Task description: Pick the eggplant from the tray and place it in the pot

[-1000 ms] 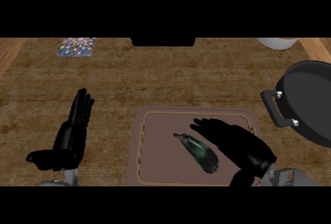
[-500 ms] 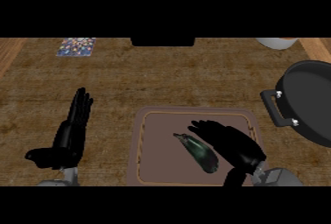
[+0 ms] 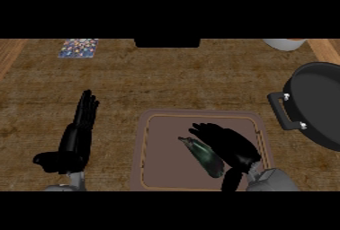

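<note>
Since the earlier frames the right hand point(image 3: 229, 146) has shifted left, toward the eggplant point(image 3: 203, 155); the eggplant itself has not shifted, and the left hand point(image 3: 76, 134) has stayed where it was.

Head view: the tray is a brown, rounded rectangle with a paler inner line, lying on the wooden counter point(image 3: 166, 81). The eggplant, dark green and glossy, lies inside the tray, right of its middle, slanting from upper left to lower right. The right hand lies over the right half of the tray, just beside the eggplant on its right side; its fingers stretch out toward the tray's far edge, relaxed and not curled, and the thumb hangs down near the tray's near edge. Whether the palm touches the eggplant cannot be told, but nothing is wrapped around it. The grey right forearm point(image 3: 272, 182) comes in at the tray's near right corner.

The left hand rests on the counter to the left of the tray, apart from it, fingers straight and pointing away, holding nothing.

The black pot point(image 3: 319, 103) stands to the right of the tray and somewhat farther back, its handle point(image 3: 287, 112) turned toward the tray. A small patterned square point(image 3: 78, 47) lies far beyond the tray's left side.
</note>
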Controlling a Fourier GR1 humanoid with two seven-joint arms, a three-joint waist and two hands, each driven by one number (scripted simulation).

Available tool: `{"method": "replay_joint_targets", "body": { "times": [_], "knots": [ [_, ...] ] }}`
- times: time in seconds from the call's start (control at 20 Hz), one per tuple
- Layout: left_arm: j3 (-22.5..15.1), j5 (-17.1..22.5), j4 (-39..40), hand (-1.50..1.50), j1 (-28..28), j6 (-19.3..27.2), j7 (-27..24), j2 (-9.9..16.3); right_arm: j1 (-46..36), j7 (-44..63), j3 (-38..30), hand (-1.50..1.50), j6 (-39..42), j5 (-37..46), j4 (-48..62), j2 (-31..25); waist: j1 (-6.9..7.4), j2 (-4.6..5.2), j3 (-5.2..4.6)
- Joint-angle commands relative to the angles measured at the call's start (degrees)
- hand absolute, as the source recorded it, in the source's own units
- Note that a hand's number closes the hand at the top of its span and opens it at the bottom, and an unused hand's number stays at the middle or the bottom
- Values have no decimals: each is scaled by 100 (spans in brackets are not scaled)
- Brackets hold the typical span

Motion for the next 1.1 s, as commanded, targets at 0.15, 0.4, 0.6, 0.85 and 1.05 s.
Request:
{"method": "replay_joint_targets", "body": {
  "times": [0.15,0.4,0.6,0.85,1.05],
  "knots": [
    [311,217,350,0,134,-384,-510,164,-116,-641,13,150,-940,509,105,155,0,3,-1],
    [68,-66,-298,0,116,-114,-13,-41,-282,-1037,-141,150,-1348,808,785,453,14,1,1],
    [196,60,-163,0,153,-291,89,3,375,-1065,31,150,-1452,976,148,441,-10,-4,1],
    [106,-80,217,0,205,-215,-400,-205,-110,-898,-564,150,-1748,1133,282,493,-6,0,0],
    [160,-65,139,0,10,-209,-235,-134,-570,1027,-886,150,-1706,1843,767,1050,43,11,-6]
  ]
}}
